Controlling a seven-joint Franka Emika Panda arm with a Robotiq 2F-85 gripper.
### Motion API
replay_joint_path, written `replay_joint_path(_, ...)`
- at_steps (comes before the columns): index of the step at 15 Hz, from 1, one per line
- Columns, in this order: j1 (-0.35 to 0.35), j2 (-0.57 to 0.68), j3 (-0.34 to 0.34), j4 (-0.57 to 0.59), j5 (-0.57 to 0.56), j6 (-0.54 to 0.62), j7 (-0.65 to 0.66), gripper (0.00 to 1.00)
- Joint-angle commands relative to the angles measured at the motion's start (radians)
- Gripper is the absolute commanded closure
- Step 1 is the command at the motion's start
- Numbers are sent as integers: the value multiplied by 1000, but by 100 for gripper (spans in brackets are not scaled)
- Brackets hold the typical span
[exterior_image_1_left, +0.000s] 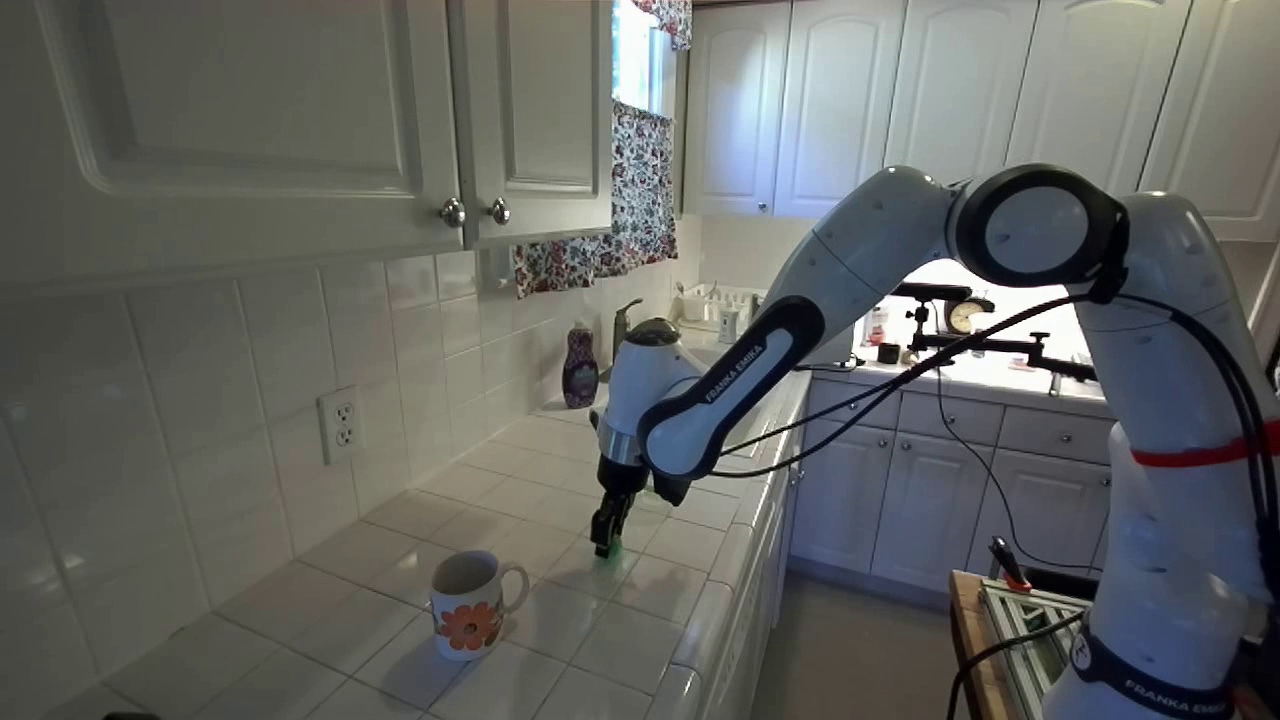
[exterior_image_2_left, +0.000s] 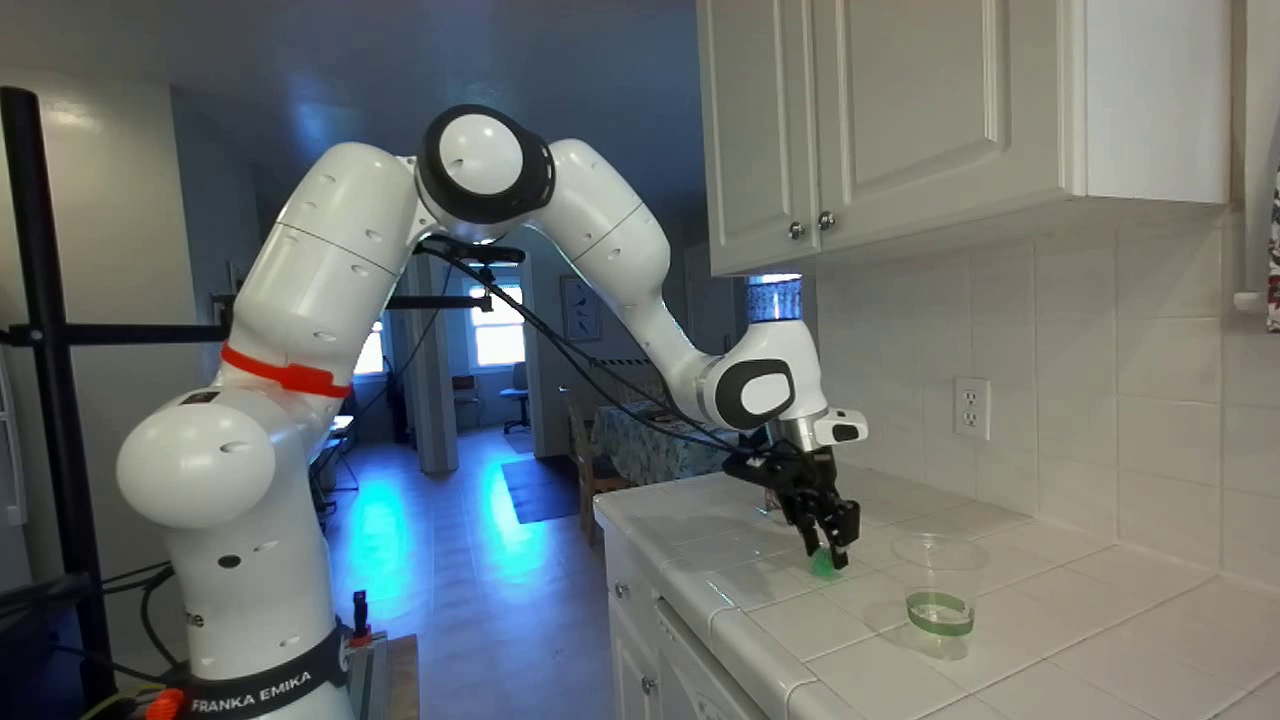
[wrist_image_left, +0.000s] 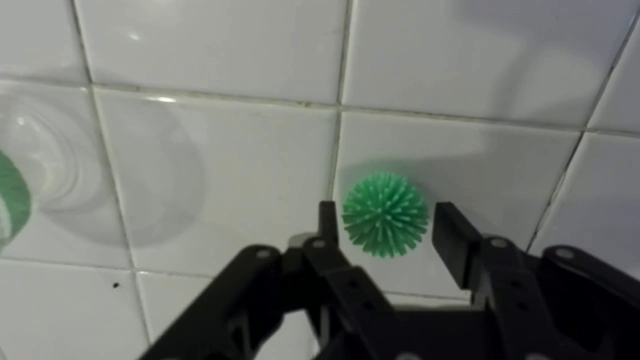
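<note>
We see the hand (wrist_image_left: 384, 219) part-open, nothing gripped — fingers (wrist_image_left: 452, 240) straddle the spiky green ball (wrist_image_left: 385, 215) on the tiled bench (exterior_image_2_left: 1100, 650), thin gap each side in wrist view — green-banded clear cup (exterior_image_2_left: 939, 602) and orange-flowered mug (exterior_image_1_left: 467, 608) nearby.

1. One gripper (wrist_image_left: 386, 220), with two fingers (wrist_image_left: 452, 240).
2. One spiky green ball (wrist_image_left: 385, 215), between those fingers.
3. One clear cup (exterior_image_2_left: 938, 612), near the gripper.
4. One mug (exterior_image_1_left: 467, 610), on the opposite side of the gripper from the cup.
5. One purple bottle (exterior_image_1_left: 580, 368), beyond the gripper in an exterior view.
6. One wall outlet (exterior_image_1_left: 341, 424) in an exterior view, apart from the gripper.
7. Two upper cabinet doors (exterior_image_2_left: 930, 110) with two knobs (exterior_image_2_left: 827, 220), higher than the gripper in an exterior view.
</note>
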Motion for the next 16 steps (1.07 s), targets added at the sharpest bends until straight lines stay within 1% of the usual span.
replay_joint_path(1, -15, 34, 19, 41, 27, -2, -22, 78)
replay_joint_path(3, -15, 29, 19, 41, 27, -10, -20, 90)
replay_joint_path(4, -13, 19, 15, 34, 27, -14, -14, 92)
replay_joint_path(5, -12, 10, 12, 27, 24, -14, -11, 96)
replay_joint_path(6, -7, -6, 3, 14, 19, -22, 2, 94)
replay_joint_path(10, -14, -86, -13, -49, 15, -40, 5, 94)
replay_joint_path(13, -24, -165, -34, -105, 11, -46, 6, 94)
replay_joint_path(16, -31, -269, -67, -179, -6, -51, 17, 94)
